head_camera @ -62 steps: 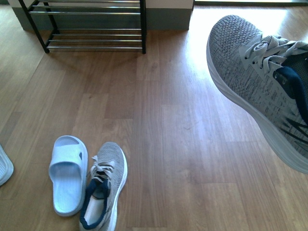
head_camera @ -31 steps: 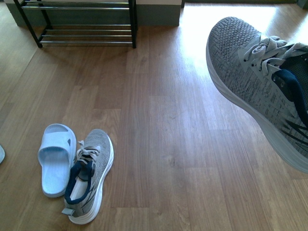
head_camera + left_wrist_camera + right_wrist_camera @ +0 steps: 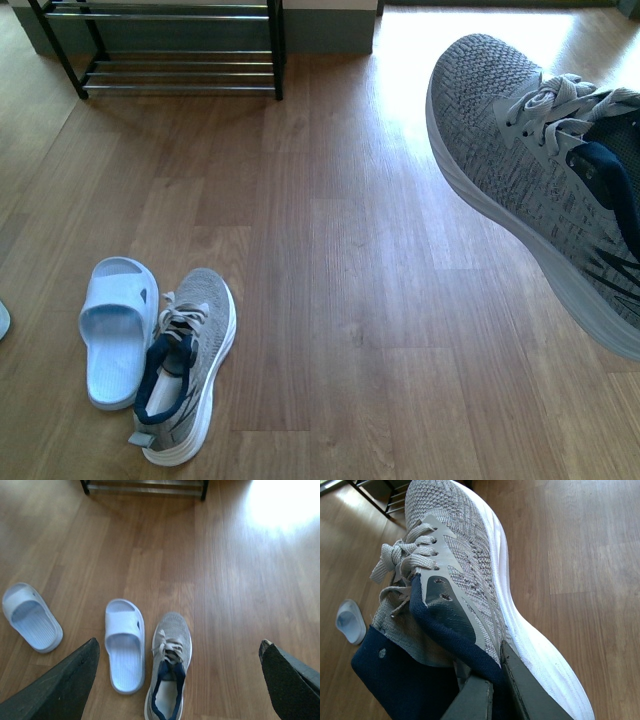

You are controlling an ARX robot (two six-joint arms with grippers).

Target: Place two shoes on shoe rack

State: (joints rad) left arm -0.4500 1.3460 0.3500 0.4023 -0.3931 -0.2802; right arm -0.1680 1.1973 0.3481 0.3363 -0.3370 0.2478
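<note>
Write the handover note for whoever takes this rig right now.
Right pincer shut on the held sneaker at its collar, lifted off the floor.
Left pincer open, empty, over the floor shoes.
Second sneaker and blue slide lie side by side; other slide lies apart.
Shoe rack ahead, no shoe on shelves in view.
Done: one pickup. Left: rack both shoes.

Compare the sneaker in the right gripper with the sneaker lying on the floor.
The held sneaker hangs tilted in the air, its navy collar clamped by the right gripper; the floor sneaker rests flat on its sole beside a pale blue slide, ungripped. Both are grey knit with navy lining and white soles.
</note>
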